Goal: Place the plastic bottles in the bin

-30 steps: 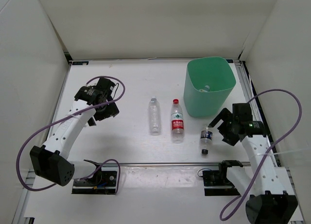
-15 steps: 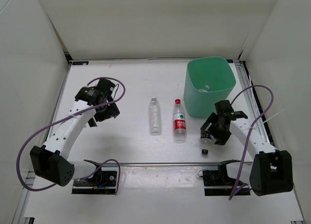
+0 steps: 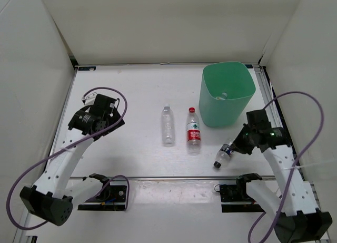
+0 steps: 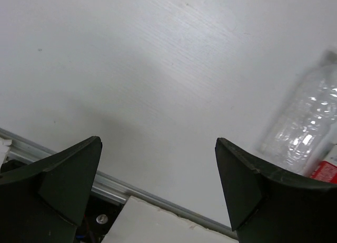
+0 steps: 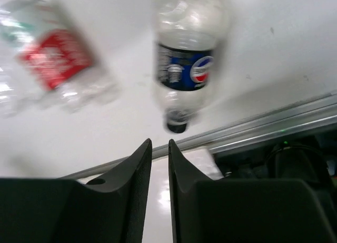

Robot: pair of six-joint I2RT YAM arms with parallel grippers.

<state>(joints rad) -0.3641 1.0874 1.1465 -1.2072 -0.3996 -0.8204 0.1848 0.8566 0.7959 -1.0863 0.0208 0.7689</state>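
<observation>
Bin (image 3: 231, 112) holds one small bottle (image 3: 223, 95).

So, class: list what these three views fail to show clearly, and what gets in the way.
- Top view: inside the bin, one bottle shows only a small piece; the near wall hides the rest.
- Left wrist: the plain bottle is blurred and runs off the right edge.
- Right wrist: the red-labelled bottle is motion-smeared; print unreadable.
- Top view: the wrist of the right end effector hides whether it touches the dark-labelled bottle.
</observation>
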